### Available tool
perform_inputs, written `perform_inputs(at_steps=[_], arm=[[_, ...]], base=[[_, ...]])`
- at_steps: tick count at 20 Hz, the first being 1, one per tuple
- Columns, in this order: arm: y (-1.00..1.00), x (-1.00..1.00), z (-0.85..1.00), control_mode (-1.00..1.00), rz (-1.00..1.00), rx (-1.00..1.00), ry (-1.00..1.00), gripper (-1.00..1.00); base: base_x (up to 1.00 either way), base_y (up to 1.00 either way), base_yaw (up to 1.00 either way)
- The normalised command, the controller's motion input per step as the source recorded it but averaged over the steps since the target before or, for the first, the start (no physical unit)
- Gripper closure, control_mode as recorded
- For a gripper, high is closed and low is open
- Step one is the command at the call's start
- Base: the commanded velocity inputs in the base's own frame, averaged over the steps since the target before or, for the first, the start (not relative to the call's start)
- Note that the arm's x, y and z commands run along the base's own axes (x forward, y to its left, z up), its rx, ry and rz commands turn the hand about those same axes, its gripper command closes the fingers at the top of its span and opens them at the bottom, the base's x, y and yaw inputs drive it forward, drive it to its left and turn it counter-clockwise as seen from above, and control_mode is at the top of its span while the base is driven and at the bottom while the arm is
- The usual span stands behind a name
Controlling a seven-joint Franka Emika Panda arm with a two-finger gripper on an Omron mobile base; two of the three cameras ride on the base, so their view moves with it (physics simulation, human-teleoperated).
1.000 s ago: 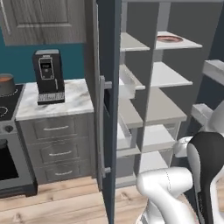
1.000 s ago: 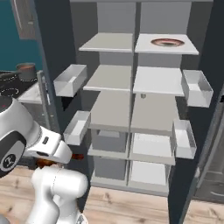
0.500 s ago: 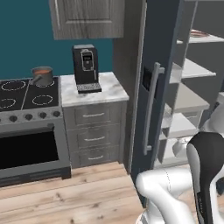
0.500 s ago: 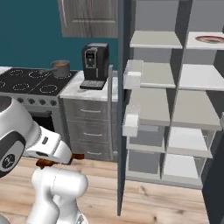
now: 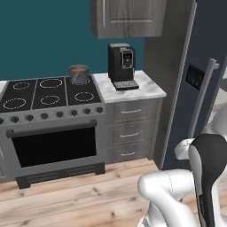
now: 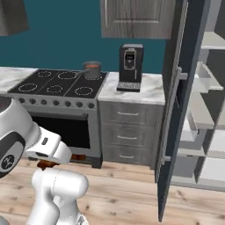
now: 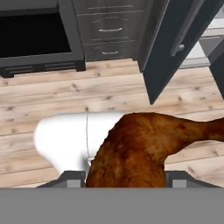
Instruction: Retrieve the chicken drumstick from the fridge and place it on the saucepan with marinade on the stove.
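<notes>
We find the chicken drumstick (image 7: pixel 144 148) large and close in the hand view, a reddish-brown lump whose bone end runs off toward 3 o'clock. It sits between the gripper (image 7: pixel 126 177) jaws, which are part-way closed on it, above the pale wood floor (image 7: pixel 105 94). In the right base view a sliver of the same brown meat (image 6: pixel 47 165) shows under the hand at 7 o'clock.

Farther out, the saucepan (image 5: pixel 79 73) stands on the stove (image 5: pixel 48 95) at the rear burner nearest the counter, at 11 o'clock in the left base view; we see orange-red marinade (image 6: pixel 92 66) inside its rim. Beside it, at 12 o'clock, a black coffee machine (image 5: pixel 122 66) rests on the marble counter (image 5: pixel 146 88). The fridge (image 6: pixel 180 101) door stands open at 3 o'clock, with pale shelves (image 6: pixel 206 114) behind it.
</notes>
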Motion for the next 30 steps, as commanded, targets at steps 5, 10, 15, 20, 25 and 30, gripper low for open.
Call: perform_inputs(at_steps=[5, 10, 15, 20, 25, 30], arm=[[0.00, 0.00, 0.00, 1.00, 0.00, 0.00, 0.00, 1.00], [0.00, 0.00, 0.00, 1.00, 0.00, 0.00, 0.00, 1.00], [0.00, 0.00, 0.00, 1.00, 0.00, 0.00, 0.00, 1.00], [0.00, 0.00, 0.00, 1.00, 0.00, 0.00, 0.00, 1.00], [0.00, 0.00, 0.00, 1.00, 0.00, 0.00, 0.00, 1.00], [0.00, 0.00, 0.00, 1.00, 0.00, 0.00, 0.00, 1.00]], base=[[0.08, 0.89, 0.00], [0.31, 0.68, 0.00], [0.64, 0.38, 0.03], [0.77, 0.15, 0.11], [0.72, 0.17, 0.10], [0.62, 0.17, 0.08]])
